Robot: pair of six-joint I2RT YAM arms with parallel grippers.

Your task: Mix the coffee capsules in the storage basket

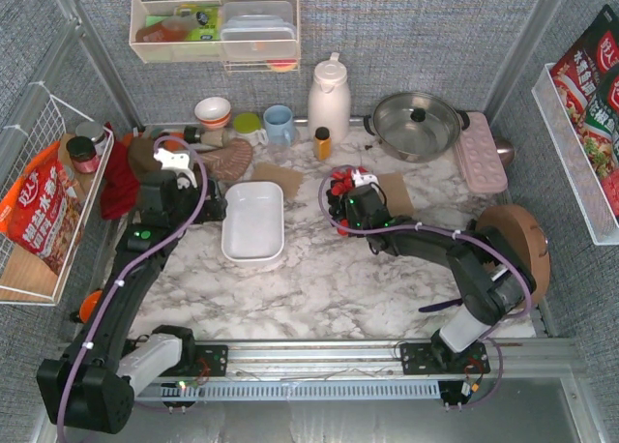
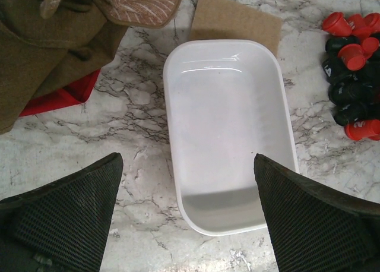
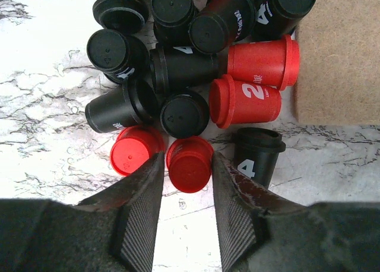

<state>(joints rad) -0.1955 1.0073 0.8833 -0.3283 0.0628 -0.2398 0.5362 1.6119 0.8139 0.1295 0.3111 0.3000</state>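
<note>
The white storage basket [image 1: 253, 221] lies empty on the marble table, left of centre; it also shows in the left wrist view [image 2: 228, 123]. The coffee capsules [image 1: 340, 184], red and black, lie in a heap on the table to its right, seen close in the right wrist view [image 3: 178, 70] and at the edge of the left wrist view [image 2: 353, 76]. My right gripper [image 3: 187, 159] is at the heap's near edge, its fingers closed on one red capsule [image 3: 190, 168] standing on the table. My left gripper [image 2: 187, 159] is open and empty above the table by the basket's left edge.
A brown cork mat [image 3: 338, 52] lies right of the heap, another [image 2: 234, 19] beyond the basket. An orange-yellow bottle [image 1: 322, 141], white jug [image 1: 329, 97], steel pot [image 1: 418, 124] and pink tray [image 1: 481, 151] stand at the back. Cloths [image 1: 126, 177] lie at the left.
</note>
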